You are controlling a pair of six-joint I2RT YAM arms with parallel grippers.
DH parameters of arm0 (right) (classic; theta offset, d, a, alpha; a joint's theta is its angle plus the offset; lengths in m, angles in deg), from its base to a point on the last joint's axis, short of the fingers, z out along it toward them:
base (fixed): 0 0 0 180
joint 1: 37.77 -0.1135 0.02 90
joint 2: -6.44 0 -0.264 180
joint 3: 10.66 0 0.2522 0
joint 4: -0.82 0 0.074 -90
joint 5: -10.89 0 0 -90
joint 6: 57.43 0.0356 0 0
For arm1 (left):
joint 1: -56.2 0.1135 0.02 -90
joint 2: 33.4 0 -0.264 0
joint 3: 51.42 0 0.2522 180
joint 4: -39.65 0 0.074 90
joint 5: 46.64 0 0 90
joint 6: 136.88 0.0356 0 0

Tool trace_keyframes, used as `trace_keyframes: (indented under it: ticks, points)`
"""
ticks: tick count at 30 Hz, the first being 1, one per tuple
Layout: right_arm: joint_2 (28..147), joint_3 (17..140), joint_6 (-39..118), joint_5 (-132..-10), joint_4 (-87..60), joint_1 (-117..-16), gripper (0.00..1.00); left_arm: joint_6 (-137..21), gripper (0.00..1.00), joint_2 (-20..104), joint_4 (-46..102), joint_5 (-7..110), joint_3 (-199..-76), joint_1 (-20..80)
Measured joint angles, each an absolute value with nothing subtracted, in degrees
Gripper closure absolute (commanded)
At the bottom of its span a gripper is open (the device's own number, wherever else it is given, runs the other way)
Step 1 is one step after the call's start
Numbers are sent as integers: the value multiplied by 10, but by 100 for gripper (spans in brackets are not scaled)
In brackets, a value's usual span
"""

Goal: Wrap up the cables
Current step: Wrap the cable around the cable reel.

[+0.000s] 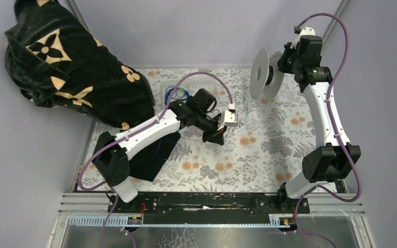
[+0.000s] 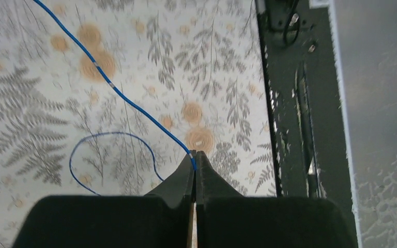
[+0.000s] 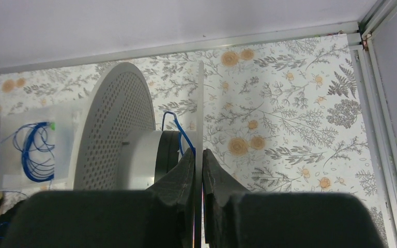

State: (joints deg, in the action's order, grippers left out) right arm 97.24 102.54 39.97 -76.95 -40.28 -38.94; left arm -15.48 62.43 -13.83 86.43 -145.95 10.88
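Left wrist: fingers (image 2: pixel 178 182) tight on cable (image 2: pixel 116 89)

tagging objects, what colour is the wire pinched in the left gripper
Bright blue wire, clearest in the left wrist view.

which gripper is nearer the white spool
Right. The right gripper clamps the spool by its thin flange; the left gripper is at mid-table, apart from it, pinching a blue cable.

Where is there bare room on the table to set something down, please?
The cloth between the left gripper and right arm, nearer than the spool, is bare. Far left is crowded: cable loops, black fabric and the left arm.
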Motion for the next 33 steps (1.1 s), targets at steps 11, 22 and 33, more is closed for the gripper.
trace_keyframes:
  ticks: [11,22,33]
  points:
    - [971,922,346,-806,-371,-442,100,-219,100,663,-147,960,-1631,108]
    - [968,859,320,-751,-365,-474,100,-380,100,704,-83,974,-1690,115]
    - [930,796,250,-720,-363,-507,100,-545,100,705,50,997,-1682,222]
